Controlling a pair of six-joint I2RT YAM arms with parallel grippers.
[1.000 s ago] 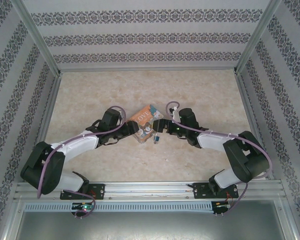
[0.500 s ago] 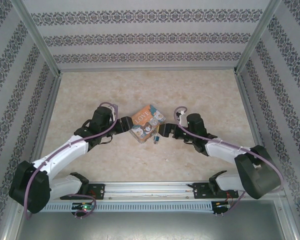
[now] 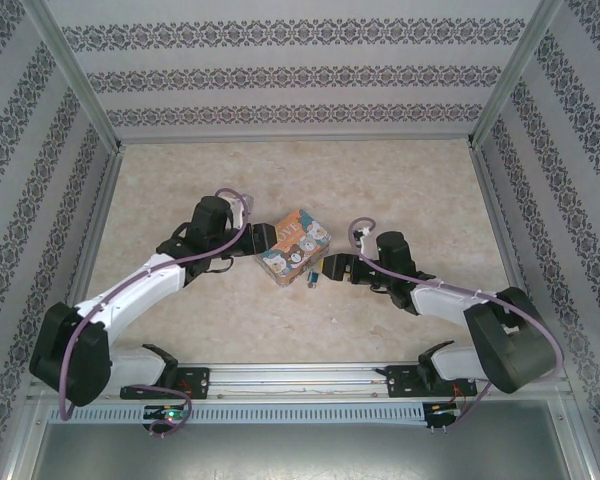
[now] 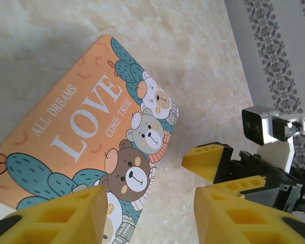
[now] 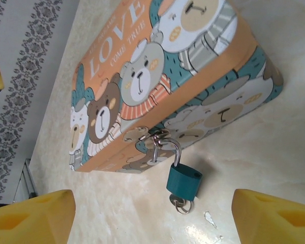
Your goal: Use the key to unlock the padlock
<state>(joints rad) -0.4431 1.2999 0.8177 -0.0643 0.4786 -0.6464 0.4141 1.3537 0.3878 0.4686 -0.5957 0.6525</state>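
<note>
Over a pale marbled counter, the left tool hung with yellow fingers apart and empty at the edge of an orange-and-teal rectangular tin printed with cartoon bears. A tiny teal padlock with a thin metal shackle hung from the tin's front clasp, resting on the counter, a small silvery key seemingly in its base. The right tool stood wide apart and empty facing the padlock, which looked light, hard, slick and loose, so its flat sides likely needed pinching while the key's head was turned.
</note>
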